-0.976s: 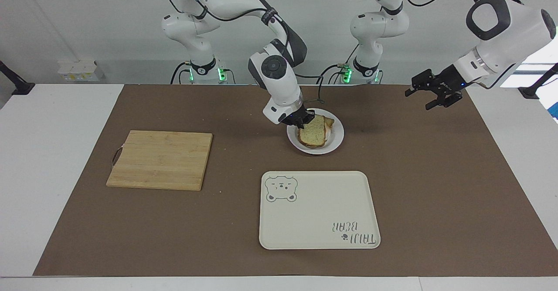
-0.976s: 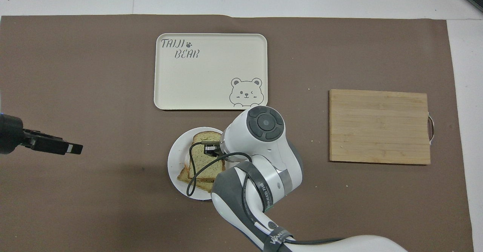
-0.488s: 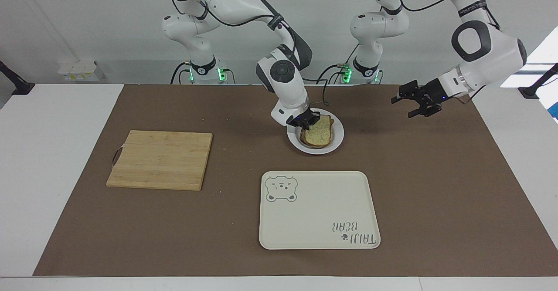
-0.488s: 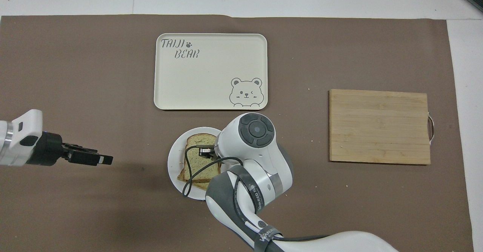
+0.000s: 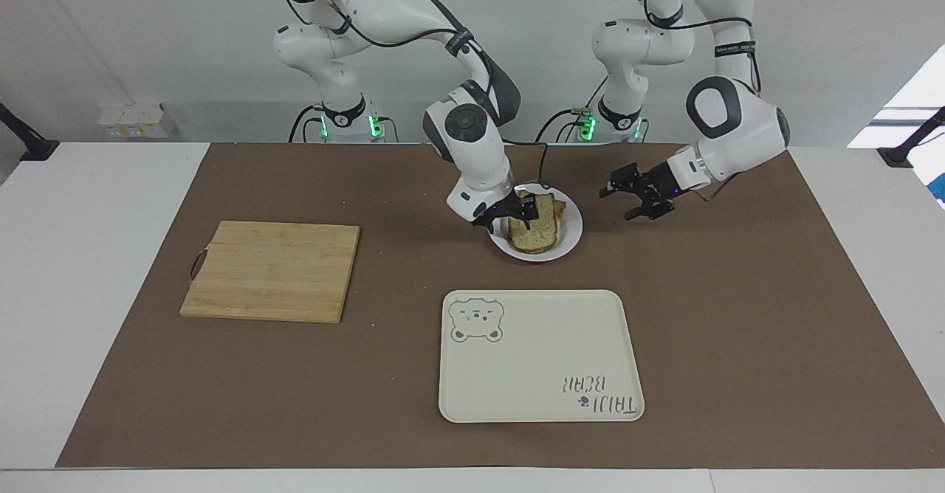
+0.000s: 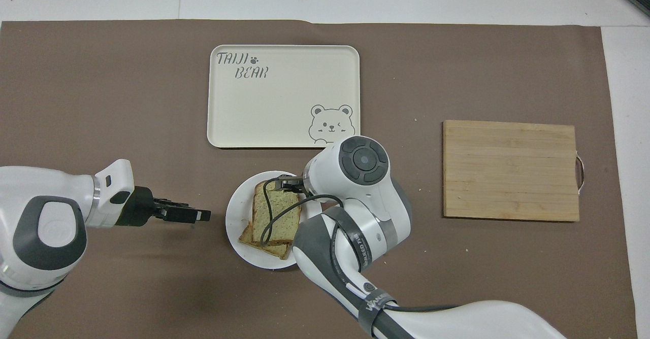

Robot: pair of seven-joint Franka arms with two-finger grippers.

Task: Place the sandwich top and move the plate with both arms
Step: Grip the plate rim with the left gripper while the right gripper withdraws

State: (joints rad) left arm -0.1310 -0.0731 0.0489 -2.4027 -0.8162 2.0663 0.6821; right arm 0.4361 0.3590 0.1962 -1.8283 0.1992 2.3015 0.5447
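The sandwich top [image 5: 535, 233] lies flat on a lower bread slice [image 5: 559, 205] on the small white plate [image 5: 570, 240]. My right gripper [image 5: 508, 221] is open just above the edge of the sandwich top toward the right arm's end of the table. In the overhead view the right arm hides most of this gripper [image 6: 290, 183] beside the sandwich top [image 6: 277, 212] on the plate [image 6: 233, 217]. My left gripper [image 5: 627, 196] is open and empty, low over the mat beside the plate toward the left arm's end, and it also shows in the overhead view [image 6: 195, 215].
A cream tray with a bear drawing [image 5: 539, 356] lies farther from the robots than the plate, also in the overhead view [image 6: 284, 100]. A wooden cutting board [image 5: 273, 270] lies toward the right arm's end of the table, also in the overhead view [image 6: 510, 169].
My right gripper has let go of the sandwich top, which now rests on the stack. My left gripper has moved in across the mat toward the plate.
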